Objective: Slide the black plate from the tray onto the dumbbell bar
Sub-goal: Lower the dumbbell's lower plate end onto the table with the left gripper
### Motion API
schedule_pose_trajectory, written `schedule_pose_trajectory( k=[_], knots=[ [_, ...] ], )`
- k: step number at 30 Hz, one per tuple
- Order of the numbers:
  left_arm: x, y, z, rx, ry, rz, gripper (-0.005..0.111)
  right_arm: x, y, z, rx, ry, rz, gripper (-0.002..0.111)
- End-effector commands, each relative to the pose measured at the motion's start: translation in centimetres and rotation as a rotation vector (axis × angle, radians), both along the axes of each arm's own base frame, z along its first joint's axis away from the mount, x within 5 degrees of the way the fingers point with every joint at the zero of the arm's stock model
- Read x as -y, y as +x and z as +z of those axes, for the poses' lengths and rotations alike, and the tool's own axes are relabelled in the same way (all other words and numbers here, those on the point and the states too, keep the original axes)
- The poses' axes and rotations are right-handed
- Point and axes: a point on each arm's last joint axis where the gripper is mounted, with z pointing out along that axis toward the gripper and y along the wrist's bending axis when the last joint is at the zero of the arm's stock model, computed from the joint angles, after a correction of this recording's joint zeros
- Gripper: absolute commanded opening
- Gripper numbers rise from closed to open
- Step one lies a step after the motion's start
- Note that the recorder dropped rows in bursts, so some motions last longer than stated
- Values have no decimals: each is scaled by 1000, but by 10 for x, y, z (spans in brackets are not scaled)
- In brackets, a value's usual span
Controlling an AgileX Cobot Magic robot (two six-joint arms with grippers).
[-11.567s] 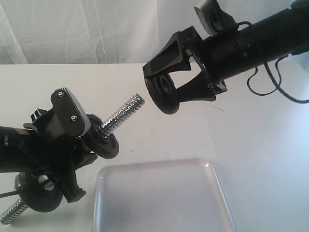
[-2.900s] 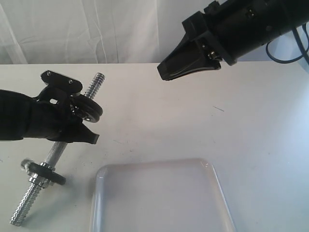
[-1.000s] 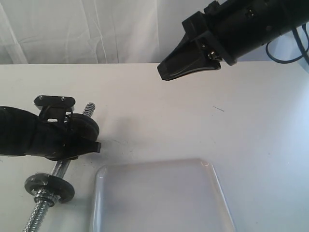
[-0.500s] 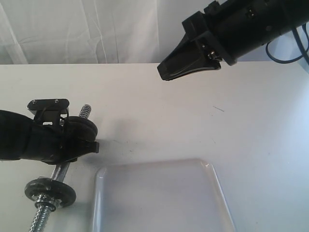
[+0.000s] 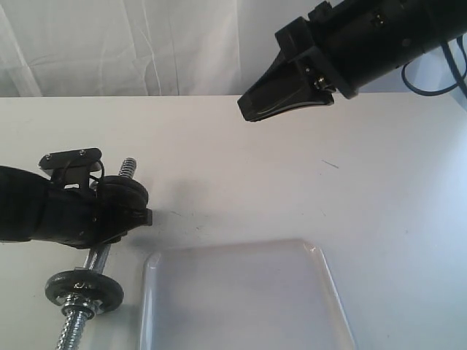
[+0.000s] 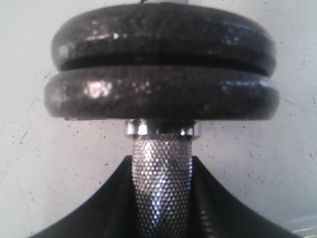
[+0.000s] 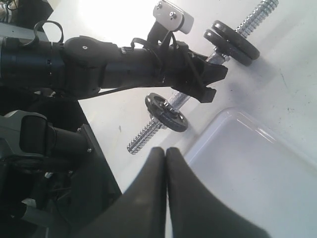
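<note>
One dumbbell bar [image 5: 97,259] sits just left of the one tray [image 5: 233,246], carrying three discs; the black plate [image 6: 163,37] and a twin disc [image 6: 163,96] touch beyond the tray's far-left corner; a single disc [image 5: 84,288] sits beside its left edge; the left gripper [image 6: 161,208] clamps the bar's knurled middle; the right gripper [image 7: 165,151], jaws pressed together, hangs beyond the far rim, with bare table [image 5: 292,189] between them.

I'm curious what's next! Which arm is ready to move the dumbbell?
Left. On the left gripper the jaws clamp the dumbbell bar; the right gripper hangs far off, shut and empty.
</note>
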Motion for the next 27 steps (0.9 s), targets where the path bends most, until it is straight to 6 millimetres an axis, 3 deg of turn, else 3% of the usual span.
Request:
schedule_pose_trajectory(
  k=[1,27],
  knots=[
    [3,-2,8,4,-72,5,0,2,-2,2,-5,8,-6,0],
    [5,-2,8,-6,-105,14,0,2,-2,2,-5,8,-6,0]
  ],
)
